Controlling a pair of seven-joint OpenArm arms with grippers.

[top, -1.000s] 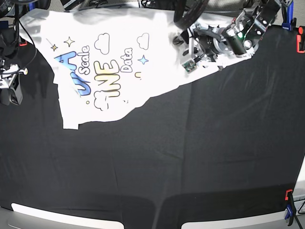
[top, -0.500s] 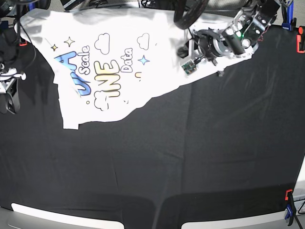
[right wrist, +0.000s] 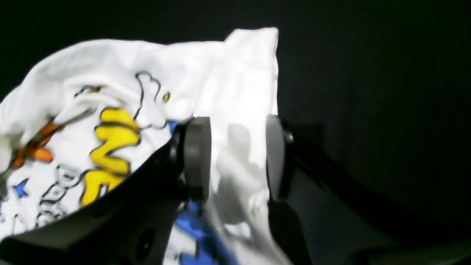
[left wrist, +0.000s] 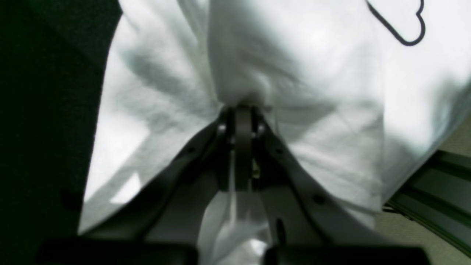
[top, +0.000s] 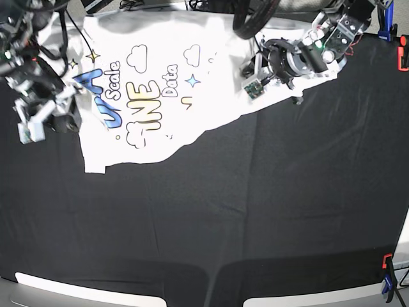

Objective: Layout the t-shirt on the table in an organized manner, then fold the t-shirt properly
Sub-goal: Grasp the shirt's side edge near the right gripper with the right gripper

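Base view is showing the t-shirt (top: 160,89) lying crumpled at the far side of the black bench (top: 243,211), picture side up. The left claw (left wrist: 243,110) is squeezing tight on a bunched fold of the white cloth at the shirt's edge. The right claw (right wrist: 238,154) is moving part open over the other edge, near the blue and yellow letters, with cloth showing between its pads (right wrist: 197,154) but not pinched.
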